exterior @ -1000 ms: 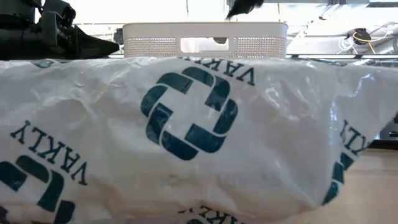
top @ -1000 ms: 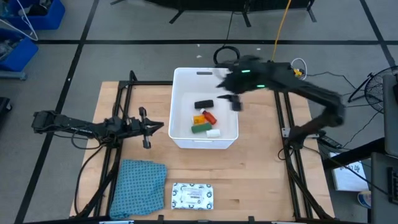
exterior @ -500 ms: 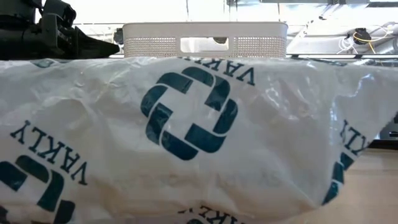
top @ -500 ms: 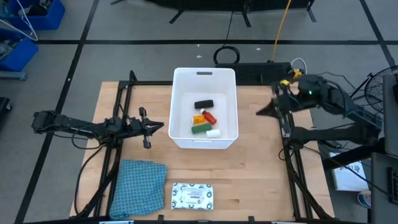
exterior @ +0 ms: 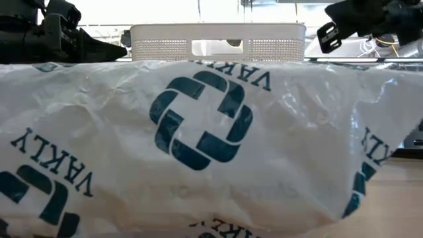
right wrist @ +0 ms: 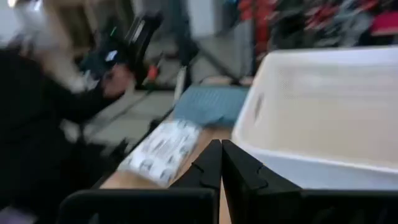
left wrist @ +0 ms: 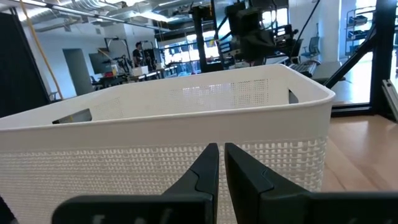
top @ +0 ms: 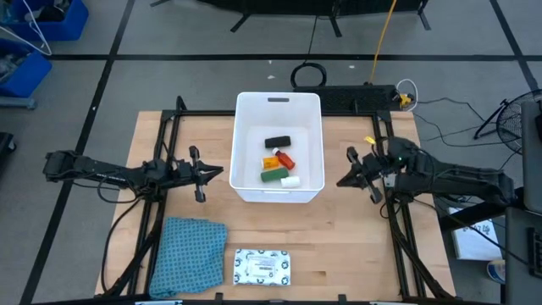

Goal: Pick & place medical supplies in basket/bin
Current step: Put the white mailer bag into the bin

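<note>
The white basket [top: 246, 110] stands mid-table and holds a black oblong [top: 278, 141], an orange-red piece [top: 284, 158], a green oblong [top: 273, 176] and a small white piece [top: 290, 180]. A flat white packet [top: 262, 267] with green-black print lies on the wood near the front edge and fills the low view [exterior: 198, 145]. My left gripper [top: 222, 173] is shut just left of the basket, pointing at its wall [left wrist: 186, 124]. My right gripper [top: 340, 182] is shut just right of the basket, empty.
A teal-blue cloth [top: 188, 254] lies at the front left beside the packet. Black frame rails [top: 169, 127] run along the table's left and right sides. Bare wood [top: 339, 254] shows at the front right. Cables [top: 309, 74] lie on the floor behind the table.
My right arm has swung away from above the basket's far right part, toward the table's right edge, then come down and nearer, ending beside the basket's right wall. The items in the basket and the packet have stayed put.
</note>
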`<action>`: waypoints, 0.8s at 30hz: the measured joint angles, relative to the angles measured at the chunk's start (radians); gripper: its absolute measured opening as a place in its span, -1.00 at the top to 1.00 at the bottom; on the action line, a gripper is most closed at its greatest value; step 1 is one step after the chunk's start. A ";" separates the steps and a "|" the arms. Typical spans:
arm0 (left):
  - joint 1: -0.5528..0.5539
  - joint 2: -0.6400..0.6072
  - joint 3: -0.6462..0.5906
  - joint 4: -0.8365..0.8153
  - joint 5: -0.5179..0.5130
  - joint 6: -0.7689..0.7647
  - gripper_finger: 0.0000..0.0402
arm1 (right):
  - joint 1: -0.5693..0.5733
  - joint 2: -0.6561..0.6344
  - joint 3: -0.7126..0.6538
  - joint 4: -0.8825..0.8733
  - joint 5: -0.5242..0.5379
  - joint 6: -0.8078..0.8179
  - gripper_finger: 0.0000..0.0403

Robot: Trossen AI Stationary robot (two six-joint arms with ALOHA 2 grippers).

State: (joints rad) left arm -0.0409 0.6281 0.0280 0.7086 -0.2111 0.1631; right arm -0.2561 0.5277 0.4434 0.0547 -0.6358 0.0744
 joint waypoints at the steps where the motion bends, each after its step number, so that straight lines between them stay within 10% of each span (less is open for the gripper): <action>1: 0.000 0.000 0.000 0.000 0.000 0.000 0.84 | 0.008 -0.009 -0.023 0.045 0.007 0.028 1.00; 13: 0.000 0.000 0.000 -0.003 -0.008 -0.005 0.84 | 0.315 -0.086 -0.099 0.151 0.214 -0.040 1.00; 24: 0.000 0.000 0.000 -0.010 -0.008 -0.038 0.84 | 0.314 -0.365 -0.101 -0.151 0.353 -0.087 1.00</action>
State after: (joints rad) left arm -0.0409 0.6281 0.0280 0.6983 -0.2194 0.1253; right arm 0.0583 0.1627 0.3428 -0.0962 -0.2832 -0.0123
